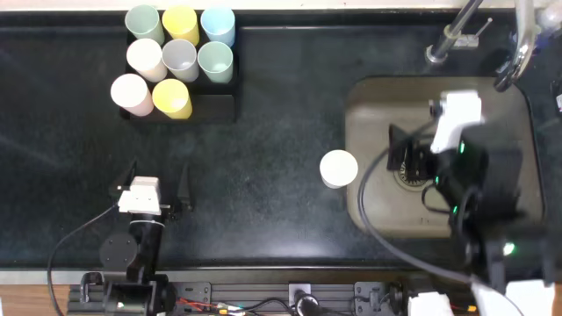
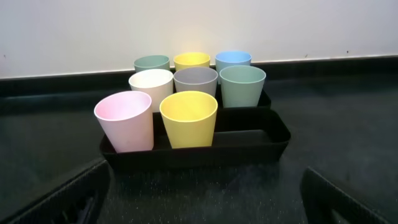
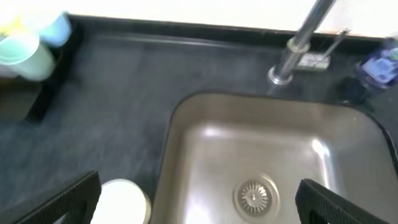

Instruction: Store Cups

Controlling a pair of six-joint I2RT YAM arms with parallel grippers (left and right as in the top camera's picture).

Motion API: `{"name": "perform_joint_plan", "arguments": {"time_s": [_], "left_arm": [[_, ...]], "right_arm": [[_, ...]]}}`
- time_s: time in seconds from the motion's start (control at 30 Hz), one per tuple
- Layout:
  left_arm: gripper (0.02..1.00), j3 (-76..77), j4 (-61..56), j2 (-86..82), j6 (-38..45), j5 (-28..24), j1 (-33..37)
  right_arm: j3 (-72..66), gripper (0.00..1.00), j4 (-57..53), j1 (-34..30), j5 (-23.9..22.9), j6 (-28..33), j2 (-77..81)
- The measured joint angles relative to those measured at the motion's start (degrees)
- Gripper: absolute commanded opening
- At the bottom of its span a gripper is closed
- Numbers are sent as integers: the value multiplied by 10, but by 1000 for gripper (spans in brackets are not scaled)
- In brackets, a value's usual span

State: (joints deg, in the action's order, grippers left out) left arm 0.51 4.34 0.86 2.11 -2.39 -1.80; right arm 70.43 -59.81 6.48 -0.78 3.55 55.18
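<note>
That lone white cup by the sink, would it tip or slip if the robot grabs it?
Probably light: the white cup looks like thin plastic, so a nudge may slide or tip it. Its smooth wall might slip in a loose grip.

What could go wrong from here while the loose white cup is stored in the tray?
The white cup stands right beside the sink rim; a glancing touch from the open right gripper could tip it into the basin. The one free slot in the tray sits beside the front yellow cup, so a tilted drop could knock it.
</note>
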Motion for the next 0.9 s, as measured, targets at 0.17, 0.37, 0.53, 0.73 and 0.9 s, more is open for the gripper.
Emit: {"name": "perform_joint_plan", "arguments": {"time_s": [0.17, 0.37, 0.53, 0.73, 0.9], "left_arm": [[1000, 0, 0, 0, 0, 0, 0], [1000, 0, 0, 0, 0, 0, 0], [1000, 0, 0, 0, 0, 0, 0], [998, 0, 0, 0, 0, 0, 0], [1000, 0, 0, 0, 0, 0, 0]], "right_arm": [[115, 996, -143, 0, 65, 29, 120], [159, 998, -256, 1, 126, 39, 254], [159, 998, -287, 16, 146, 37, 323], [159, 996, -300, 57, 148, 29, 374], [159, 998, -301, 78, 117, 7, 413]]}}
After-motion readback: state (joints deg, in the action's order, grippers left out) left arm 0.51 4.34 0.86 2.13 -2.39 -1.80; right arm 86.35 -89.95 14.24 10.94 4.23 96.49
